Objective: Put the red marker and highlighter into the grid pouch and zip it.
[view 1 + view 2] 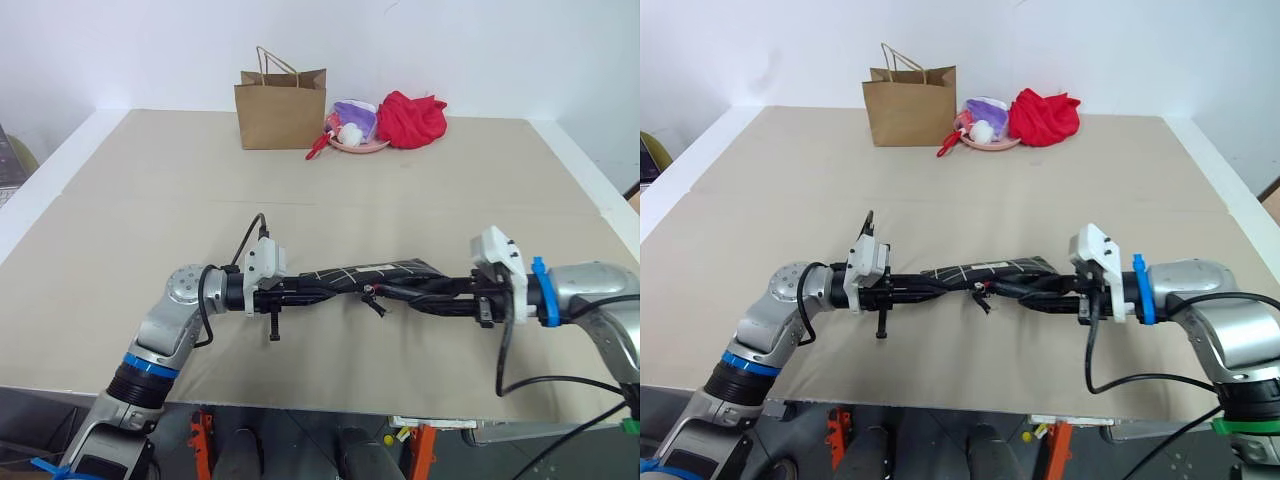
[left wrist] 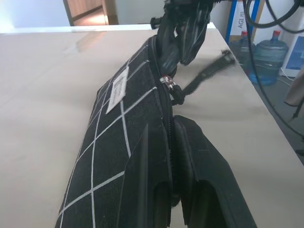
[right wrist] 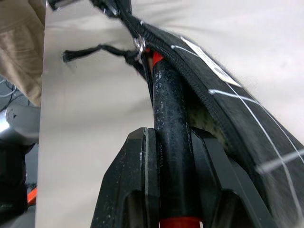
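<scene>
Right gripper (image 3: 173,190) is pinching the red marker (image 3: 171,123) mid-barrel, you're sliding it into the limp grid pouch (image 2: 118,142), left gripper (image 2: 173,190) clamping its edge.

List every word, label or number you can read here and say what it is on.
"AGI": blue upright beside the water bottles, partly cut off.
White label on the grid pouch: print too blurred to read.
Paper bag: no print visible.
Nothing else legible.

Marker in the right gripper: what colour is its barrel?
Black barrel, red at both ends, on the marker; the right wrist view shows it best.
</scene>
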Tool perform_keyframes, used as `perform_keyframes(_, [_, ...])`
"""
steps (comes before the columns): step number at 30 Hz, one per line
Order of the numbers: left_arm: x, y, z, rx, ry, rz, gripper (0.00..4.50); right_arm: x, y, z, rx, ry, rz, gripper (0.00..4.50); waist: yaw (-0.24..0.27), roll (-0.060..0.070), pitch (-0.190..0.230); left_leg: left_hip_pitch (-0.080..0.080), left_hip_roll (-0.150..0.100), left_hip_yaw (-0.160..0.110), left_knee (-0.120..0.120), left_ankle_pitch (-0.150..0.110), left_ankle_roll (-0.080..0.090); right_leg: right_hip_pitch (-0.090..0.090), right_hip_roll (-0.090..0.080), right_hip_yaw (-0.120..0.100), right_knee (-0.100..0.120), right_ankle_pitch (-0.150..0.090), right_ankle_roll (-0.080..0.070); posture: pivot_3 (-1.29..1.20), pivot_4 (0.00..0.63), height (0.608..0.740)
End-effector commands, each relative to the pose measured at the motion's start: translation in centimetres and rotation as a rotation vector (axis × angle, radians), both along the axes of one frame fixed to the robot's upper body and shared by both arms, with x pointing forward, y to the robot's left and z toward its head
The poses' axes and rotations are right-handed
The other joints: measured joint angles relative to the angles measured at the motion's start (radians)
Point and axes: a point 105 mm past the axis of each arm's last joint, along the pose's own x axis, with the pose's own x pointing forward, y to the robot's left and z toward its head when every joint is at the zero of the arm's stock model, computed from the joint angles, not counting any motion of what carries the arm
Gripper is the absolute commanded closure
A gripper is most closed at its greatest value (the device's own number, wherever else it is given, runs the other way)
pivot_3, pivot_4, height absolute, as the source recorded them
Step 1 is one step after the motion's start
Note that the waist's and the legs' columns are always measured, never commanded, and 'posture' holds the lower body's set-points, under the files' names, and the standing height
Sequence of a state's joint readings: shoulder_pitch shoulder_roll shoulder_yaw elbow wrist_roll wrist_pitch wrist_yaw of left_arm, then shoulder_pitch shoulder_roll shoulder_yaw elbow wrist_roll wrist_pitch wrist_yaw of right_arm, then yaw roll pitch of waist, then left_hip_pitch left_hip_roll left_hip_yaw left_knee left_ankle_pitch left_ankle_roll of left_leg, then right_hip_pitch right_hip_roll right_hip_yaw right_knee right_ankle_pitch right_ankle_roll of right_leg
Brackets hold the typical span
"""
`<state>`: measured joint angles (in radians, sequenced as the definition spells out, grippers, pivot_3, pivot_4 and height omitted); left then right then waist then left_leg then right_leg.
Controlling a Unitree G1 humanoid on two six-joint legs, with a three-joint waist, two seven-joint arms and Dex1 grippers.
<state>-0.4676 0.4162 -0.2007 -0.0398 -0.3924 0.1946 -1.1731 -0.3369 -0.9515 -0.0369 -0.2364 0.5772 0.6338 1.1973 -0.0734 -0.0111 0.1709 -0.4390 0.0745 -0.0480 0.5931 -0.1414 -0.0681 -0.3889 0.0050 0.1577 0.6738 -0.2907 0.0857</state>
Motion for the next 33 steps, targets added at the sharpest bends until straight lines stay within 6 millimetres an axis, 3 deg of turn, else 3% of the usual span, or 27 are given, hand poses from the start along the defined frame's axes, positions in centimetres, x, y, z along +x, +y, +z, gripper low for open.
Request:
perform_keyframes(1, [-0.4, -0.3, 1.1, -0.014, -0.045, -0.017, 4.50, -0.5, 0.9, 1.4, -0.004, -0.046, 0.051, 2.18, 0.000, 0.000, 0.000, 0.000, 0.000, 0.000, 0.000, 0.000, 0.000, 0.000, 0.000, 0.000, 0.000, 0.000, 0.000, 0.00, 0.150, 0.740])
perform_keyframes(4, [-0.2, 0.0, 1.1, -0.012, -0.040, -0.003, 4.50, -1.9, 0.5, 1.6, -0.002, -0.033, 0.101, 0.78, 0.002, 0.000, 0.000, 0.000, 0.000, 0.000, 0.000, 0.000, 0.000, 0.000, 0.000, 0.000, 0.000, 0.000, 0.000, 0.00, 0.150, 0.740])
perform_keyframes(7, [0.2, 0.5, 1.1, -0.011, -0.034, 0.015, 4.50, -3.9, 0.6, 1.7, 0.010, -0.067, 0.204, 0.10, 0.007, 0.000, 0.000, -0.001, 0.000, 0.000, 0.000, 0.000, 0.000, 0.000, 0.000, 0.000, 0.000, -0.001, 0.000, 0.00, 0.150, 0.740])
perform_keyframes(11, [0.6, 0.8, 1.3, -0.010, -0.037, 0.023, 4.50, -4.9, 1.5, 1.7, 0.014, -0.191, 0.286, 0.10, 0.003, 0.000, 0.000, 0.000, 0.000, 0.000, -0.001, 0.000, 0.000, 0.000, 0.000, 0.000, 0.000, -0.001, 0.000, 0.00, 0.150, 0.740])
perform_keyframes(16, [0.8, 0.6, 1.8, -0.019, -0.044, 0.020, 4.50, -3.9, 3.5, 2.1, 0.058, -0.363, 0.331, 0.10, -0.004, -0.001, 0.000, 0.001, 0.000, 0.000, 0.002, 0.000, -0.001, 0.000, 0.000, 0.000, 0.001, 0.001, 0.000, 0.00, 0.150, 0.740])
perform_keyframes(20, [0.8, 0.5, 1.9, -0.022, -0.045, 0.018, 4.50, -2.8, 4.2, 1.3, 0.033, -0.456, 0.343, 0.10, -0.002, -0.001, 0.000, 0.001, 0.000, 0.000, 0.002, 0.001, -0.002, 0.001, 0.000, 0.000, 0.001, 0.001, 0.001, 0.00, 0.150, 0.740])
perform_keyframes(28, [0.5, 0.4, 2.0, -0.025, -0.044, 0.015, 4.50, -1.7, 6.6, 0.8, 0.079, -0.553, 0.386, 0.10, -0.001, -0.001, 0.001, 0.000, 0.000, -0.001, 0.000, 0.001, -0.002, 0.000, 0.000, -0.001, 0.003, 0.000, 0.000, 0.00, 0.150, 0.740])
perform_keyframes(31, [0.5, 0.4, 2.0, -0.022, -0.045, 0.015, 4.50, -1.4, 6.7, 1.1, 0.088, -0.587, 0.393, 0.92, -0.001, -0.001, 0.001, 0.001, 0.000, -0.001, 0.000, 0.001, -0.002, 0.000, 0.000, -0.001, 0.003, 0.000, 0.000, 0.00, 0.150, 0.740])
perform_keyframes(33, [0.5, 0.4, 2.0, -0.021, -0.046, 0.017, 4.50, -1.3, 6.7, 1.0, 0.082, -0.619, 0.401, 1.89, -0.001, -0.001, 0.001, 0.001, 0.000, -0.002, 0.000, 0.002, -0.002, 0.000, 0.000, -0.001, 0.004, 0.000, 0.000, 0.00, 0.150, 0.740])
